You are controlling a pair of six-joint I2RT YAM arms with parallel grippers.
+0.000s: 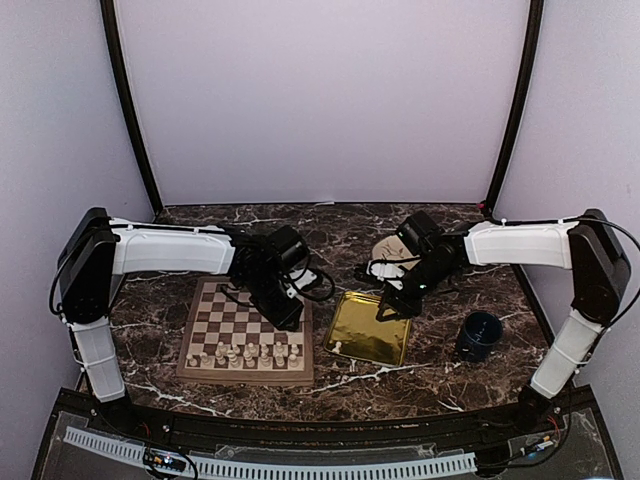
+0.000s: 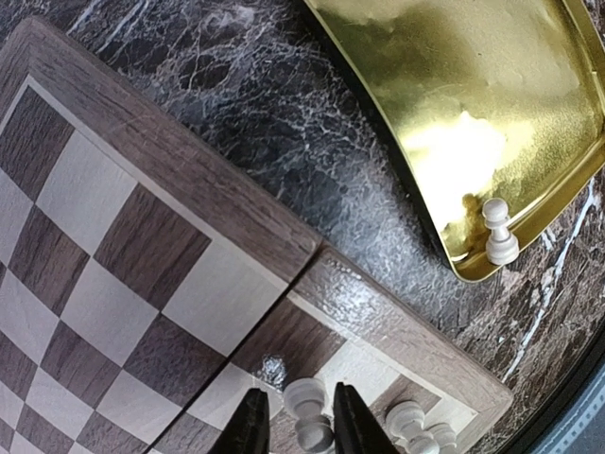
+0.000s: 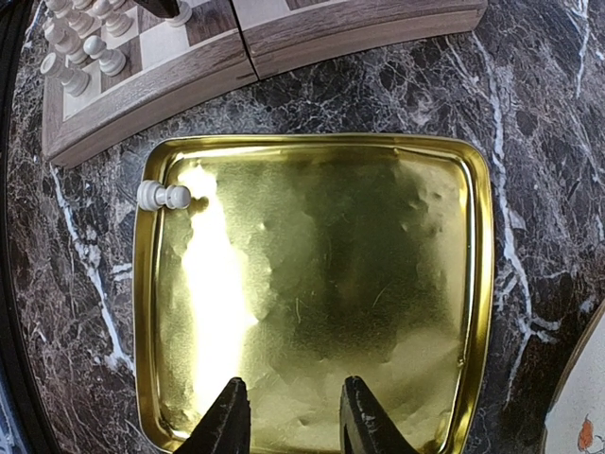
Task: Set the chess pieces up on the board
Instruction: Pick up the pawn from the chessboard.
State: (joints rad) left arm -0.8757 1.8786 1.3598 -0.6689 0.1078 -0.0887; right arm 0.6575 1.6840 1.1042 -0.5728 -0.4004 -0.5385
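Note:
The wooden board (image 1: pixel 215 310) lies left of centre, with several cream-white chess pieces (image 1: pixel 245 352) lined along its near edge. My left gripper (image 1: pixel 290 318) hangs over the board's right near corner. In the left wrist view a white pawn (image 2: pixel 307 411) stands between the fingers of that gripper (image 2: pixel 299 390): the right one touches it and a thin gap shows on the left. More pieces (image 2: pixel 408 418) stand just to its right. One pawn (image 3: pixel 163 196) sits in the corner of the gold tray (image 3: pixel 331 265). My right gripper (image 3: pixel 293 382) hovers open over the tray's far end with nothing between its fingers.
The gold tray (image 1: pixel 375 335) lies right of the board, with dark marble between them. A blue cup (image 1: pixel 480 335) stands right of the tray. A white plate (image 1: pixel 390 250) lies behind the right arm. The enclosure's walls close the back and sides.

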